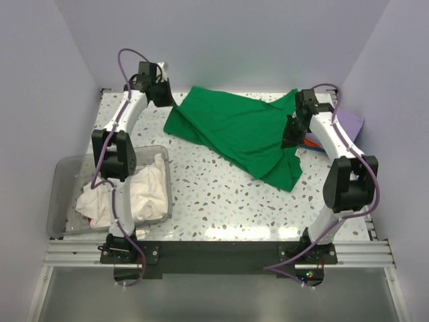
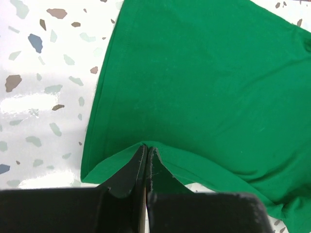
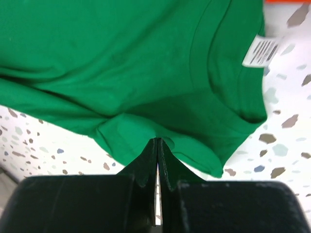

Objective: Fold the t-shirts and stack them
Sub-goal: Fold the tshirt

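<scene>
Top external view: left tool [image 2: 146,148] and right tool [image 3: 158,141] each pinch the half-folded green t-shirt [image 1: 234,131] tight; white t-shirts [image 1: 144,191] lie unfolded in the clear plastic bin [image 1: 64,176].

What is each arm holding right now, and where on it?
Both hold the green shirt. The left gripper pinches its edge near a hemmed corner; the right gripper pinches the edge near the collar.

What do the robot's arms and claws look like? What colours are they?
The left arm and right arm are white tubes with chunky black joints. A thin purple cable loops along each. The left claw and right claw are black, each with two fingers narrowing to a point.
</scene>
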`<action>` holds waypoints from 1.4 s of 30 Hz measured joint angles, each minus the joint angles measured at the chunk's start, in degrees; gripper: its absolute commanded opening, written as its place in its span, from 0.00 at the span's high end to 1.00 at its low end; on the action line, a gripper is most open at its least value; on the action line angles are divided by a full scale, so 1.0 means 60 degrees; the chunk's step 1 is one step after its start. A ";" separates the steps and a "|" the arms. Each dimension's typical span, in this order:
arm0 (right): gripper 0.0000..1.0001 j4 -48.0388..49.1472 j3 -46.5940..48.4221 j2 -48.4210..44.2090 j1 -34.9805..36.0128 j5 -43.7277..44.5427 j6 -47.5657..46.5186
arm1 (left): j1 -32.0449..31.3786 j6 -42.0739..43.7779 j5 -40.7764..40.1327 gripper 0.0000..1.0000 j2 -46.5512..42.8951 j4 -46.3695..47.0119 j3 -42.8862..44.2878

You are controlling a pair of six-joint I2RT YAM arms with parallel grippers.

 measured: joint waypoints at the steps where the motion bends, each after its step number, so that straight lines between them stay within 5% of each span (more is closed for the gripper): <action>1: 1.00 -0.0047 0.0200 0.0164 -0.0076 0.0018 -0.0058 | 0.0011 -0.0022 0.0069 1.00 0.0102 0.0000 0.0087; 27: 1.00 -0.0565 0.2772 0.1843 -0.1526 -0.0029 -0.0754 | 0.0328 -0.0488 0.1016 1.00 0.1242 0.0820 0.0656; 34: 0.79 0.0131 0.1370 0.1847 -0.1450 -0.0831 -0.0761 | 0.0353 -0.0539 0.1104 1.00 0.1384 0.0867 0.0652; 42: 0.68 0.0754 0.0685 0.2153 -0.1355 -0.0874 -0.0860 | 0.0353 -0.0561 0.1107 1.00 0.1384 0.1016 0.0470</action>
